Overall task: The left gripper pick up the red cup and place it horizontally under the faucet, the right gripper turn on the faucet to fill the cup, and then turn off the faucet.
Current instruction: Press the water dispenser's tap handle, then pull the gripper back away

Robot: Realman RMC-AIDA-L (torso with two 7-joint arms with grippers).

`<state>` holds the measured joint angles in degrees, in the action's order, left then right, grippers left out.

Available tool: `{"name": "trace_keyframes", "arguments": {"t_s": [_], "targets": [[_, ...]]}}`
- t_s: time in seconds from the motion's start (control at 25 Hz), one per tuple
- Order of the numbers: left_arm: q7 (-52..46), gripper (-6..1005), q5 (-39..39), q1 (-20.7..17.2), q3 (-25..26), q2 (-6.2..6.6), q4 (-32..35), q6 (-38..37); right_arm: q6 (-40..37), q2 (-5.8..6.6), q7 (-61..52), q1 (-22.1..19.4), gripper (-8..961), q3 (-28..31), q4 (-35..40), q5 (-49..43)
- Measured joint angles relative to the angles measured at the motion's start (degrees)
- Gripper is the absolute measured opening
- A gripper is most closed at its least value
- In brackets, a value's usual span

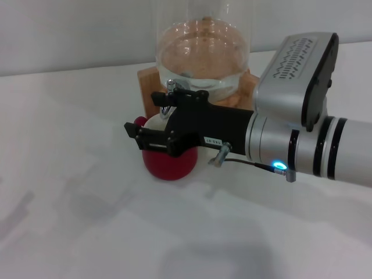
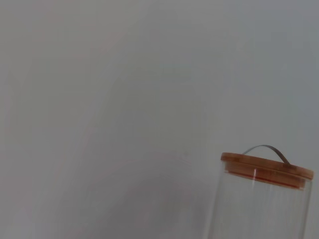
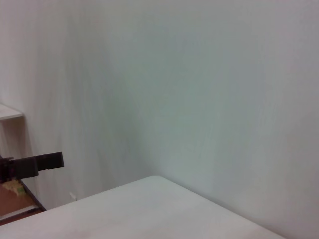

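Under the spout: your cup [image 1: 170, 161] sits upright on the desk [image 1: 87, 221], against the dispenser's [image 1: 200, 58] wooden stand.
Right claw [image 1: 152, 129]: reaches across from the right, in front of the cup's rim; it is open wide.
Faucet [image 1: 170, 93]: just above and behind that claw, so your lever move is a short rise.
Left claw: not visible.

My head camera looks down, close on the surface [image 1: 87, 232] and glass dispenser [image 1: 200, 52]. My left wrist camera faces a wall, sharing the dispenser's lid [image 2: 266, 167]. My right wrist camera faces wall and surface.
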<state>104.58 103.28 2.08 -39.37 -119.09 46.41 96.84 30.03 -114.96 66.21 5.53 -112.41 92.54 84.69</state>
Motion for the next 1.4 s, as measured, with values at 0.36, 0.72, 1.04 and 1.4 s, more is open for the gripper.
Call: {"name": "trace_keyframes", "arguments": {"t_s": [0.36, 0.72, 1.04, 1.4], "targets": [[-0.04, 880, -0.02, 0.11, 0.0, 0.0, 0.0, -0.06, 1.06, 0.07, 0.05, -0.23, 749, 0.91, -0.75, -0.45], [-0.14, 880, -0.02, 0.12, -0.04, 0.0, 0.0, 0.17, 2.25, 0.01, 0.06, -1.44, 748, 3.45, -1.06, -0.5], [-0.29, 879, -0.02, 0.11, -0.03, 0.0, 0.0, 0.36, 2.48, 0.04, 0.06, -1.99, 748, 4.33, -0.77, -0.52], [-0.35, 879, -0.01, 0.11, -0.31, 0.0, -0.01, 0.53, 3.64, -0.1, 0.53, -3.71, 749, 6.37, -0.05, -0.52]]}}
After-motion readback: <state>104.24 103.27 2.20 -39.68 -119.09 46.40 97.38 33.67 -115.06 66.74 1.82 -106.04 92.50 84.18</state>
